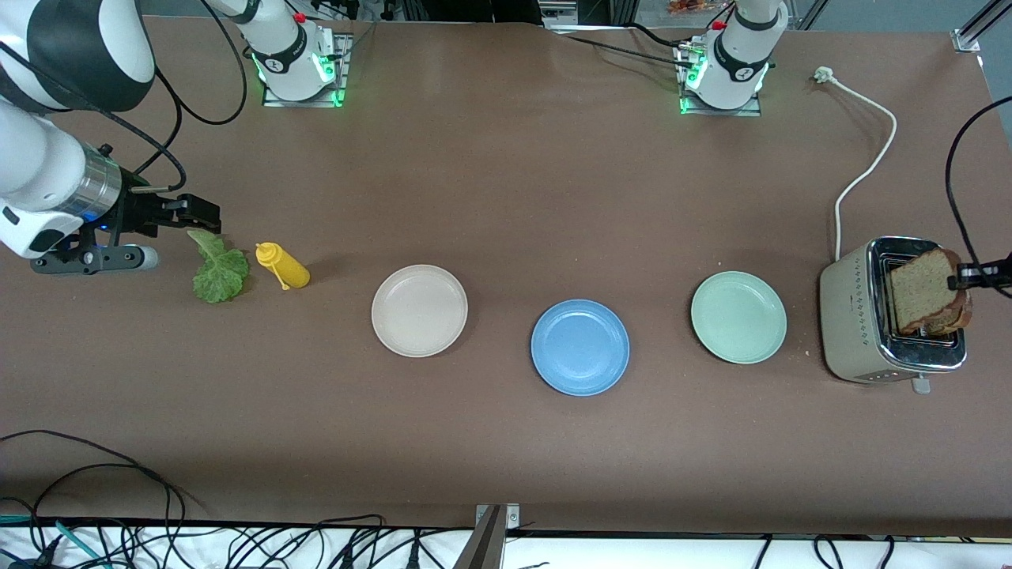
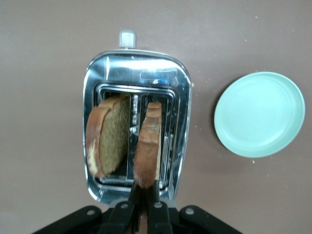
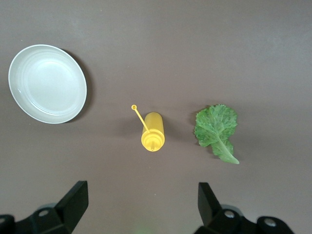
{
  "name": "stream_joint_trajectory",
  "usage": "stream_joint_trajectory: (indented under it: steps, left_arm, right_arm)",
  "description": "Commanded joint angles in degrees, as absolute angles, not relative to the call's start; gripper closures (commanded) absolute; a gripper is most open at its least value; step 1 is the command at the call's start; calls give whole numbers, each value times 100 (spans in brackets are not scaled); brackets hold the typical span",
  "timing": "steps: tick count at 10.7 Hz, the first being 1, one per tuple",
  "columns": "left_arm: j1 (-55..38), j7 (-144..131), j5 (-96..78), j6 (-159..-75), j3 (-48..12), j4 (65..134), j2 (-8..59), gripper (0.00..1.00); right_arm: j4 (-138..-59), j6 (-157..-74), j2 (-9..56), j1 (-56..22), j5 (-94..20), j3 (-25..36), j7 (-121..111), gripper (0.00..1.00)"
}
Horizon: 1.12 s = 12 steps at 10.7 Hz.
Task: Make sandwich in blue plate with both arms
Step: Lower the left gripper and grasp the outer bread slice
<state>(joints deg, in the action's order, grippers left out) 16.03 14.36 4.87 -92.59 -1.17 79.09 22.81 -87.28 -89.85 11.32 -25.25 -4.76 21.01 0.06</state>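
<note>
Brown wholemeal bread slice [image 2: 147,146], darker crust, upright between left end effector [image 2: 144,199] fingers.

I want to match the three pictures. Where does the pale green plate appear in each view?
Front view: the pale green plate lies between the blue plate and the toaster.
Left wrist view: the plate lies beside the toaster.
Right wrist view: not in it; the plate there is the beige one.
Shared landmark: the toaster, in the front and left wrist views.
</note>
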Motion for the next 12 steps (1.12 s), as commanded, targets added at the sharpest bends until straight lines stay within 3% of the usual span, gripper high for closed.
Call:
stream_joint_trajectory:
  steps: [1, 4, 12]
  left_arm:
    - [1617, 1635, 483, -8729, -132, 7954, 1724, 100]
    - [1608, 1652, 501, -8517, -176, 7945, 1442, 100]
    - [1170, 1600, 633, -8525, -211, 7945, 1502, 100]
  right_arm:
    - [-8719, -8921, 1134, -2522, -554, 2109, 62, 0]
    - [-8754, -8912, 1134, -2522, -562, 2109, 53, 0]
    - [-8754, -8903, 1125, -2522, -562, 2109, 44, 0]
